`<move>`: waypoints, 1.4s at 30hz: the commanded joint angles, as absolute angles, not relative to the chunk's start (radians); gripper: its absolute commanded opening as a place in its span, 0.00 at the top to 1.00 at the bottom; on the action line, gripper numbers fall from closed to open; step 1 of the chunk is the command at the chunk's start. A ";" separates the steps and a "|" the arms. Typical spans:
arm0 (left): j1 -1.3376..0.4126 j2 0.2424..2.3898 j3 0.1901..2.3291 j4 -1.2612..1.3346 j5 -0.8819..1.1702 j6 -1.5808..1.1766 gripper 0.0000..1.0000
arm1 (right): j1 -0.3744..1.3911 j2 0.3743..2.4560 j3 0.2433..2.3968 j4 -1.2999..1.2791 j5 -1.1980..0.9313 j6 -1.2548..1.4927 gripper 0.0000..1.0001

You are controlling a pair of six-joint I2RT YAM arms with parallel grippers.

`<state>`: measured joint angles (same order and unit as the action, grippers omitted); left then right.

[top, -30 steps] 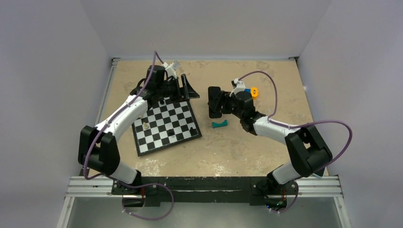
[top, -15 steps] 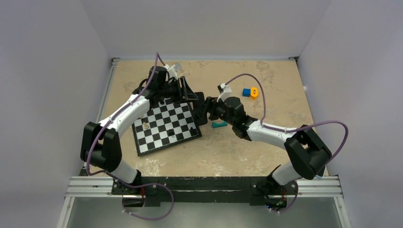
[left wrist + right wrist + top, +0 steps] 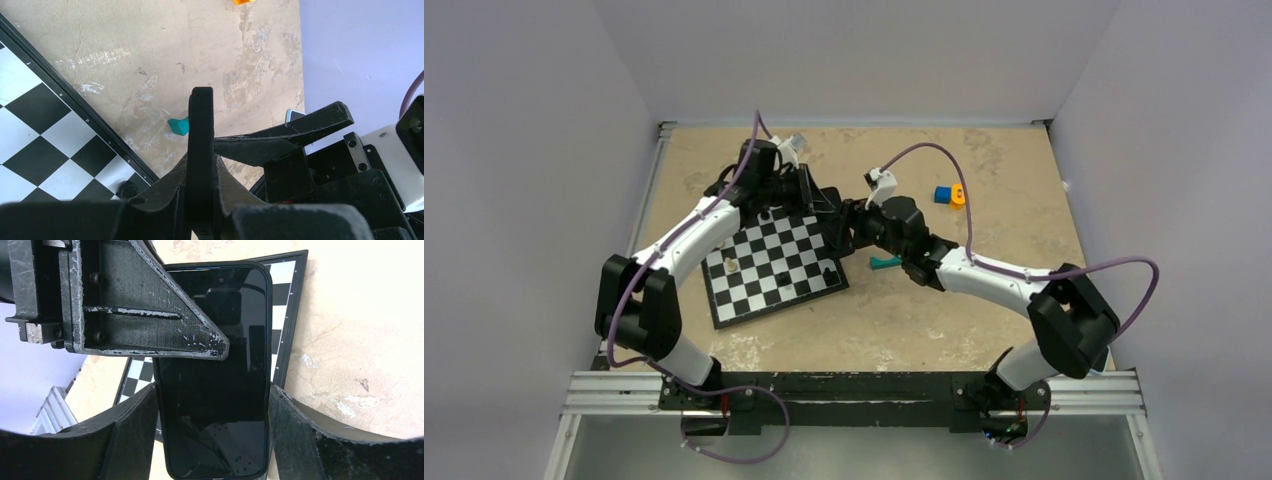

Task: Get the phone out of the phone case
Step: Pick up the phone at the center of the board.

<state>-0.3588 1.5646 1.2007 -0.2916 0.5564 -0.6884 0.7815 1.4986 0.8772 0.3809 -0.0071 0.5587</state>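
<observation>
The phone (image 3: 215, 405) is glossy, the phone case (image 3: 269, 340) matt.

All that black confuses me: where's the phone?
In the top view the phone is gripped by the right gripper and left gripper, at the far right corner of the chessboard.

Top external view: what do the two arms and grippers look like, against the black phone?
The left arm and right arm have white links between chunky black joints, each trailing a purple cable. The left gripper and right gripper are all black. Seen close up, the fingers are flat tapering plates, scuffed grey at the edges.
</observation>
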 commanded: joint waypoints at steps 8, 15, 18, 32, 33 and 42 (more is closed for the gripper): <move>-0.364 1.506 1.257 -0.208 0.738 -0.577 1.00 | 0.777 1.365 0.888 0.080 -0.204 0.370 0.05; -0.367 1.498 1.263 -0.109 0.952 -0.574 1.00 | 0.587 1.214 0.699 0.204 -0.719 0.385 0.16; -0.378 1.494 1.273 -0.096 1.015 -0.565 1.00 | 0.534 1.215 0.654 0.283 -0.950 0.364 0.29; -0.436 1.434 1.283 -0.071 1.150 -0.524 1.00 | 0.477 1.173 0.563 0.504 -1.032 0.435 0.52; -0.438 1.428 1.279 -0.065 1.152 -0.524 1.00 | 0.464 1.182 0.557 0.521 -1.035 0.449 0.52; -0.445 1.427 1.276 -0.043 1.166 -0.544 1.00 | 0.450 1.178 0.534 0.687 -1.122 0.527 0.54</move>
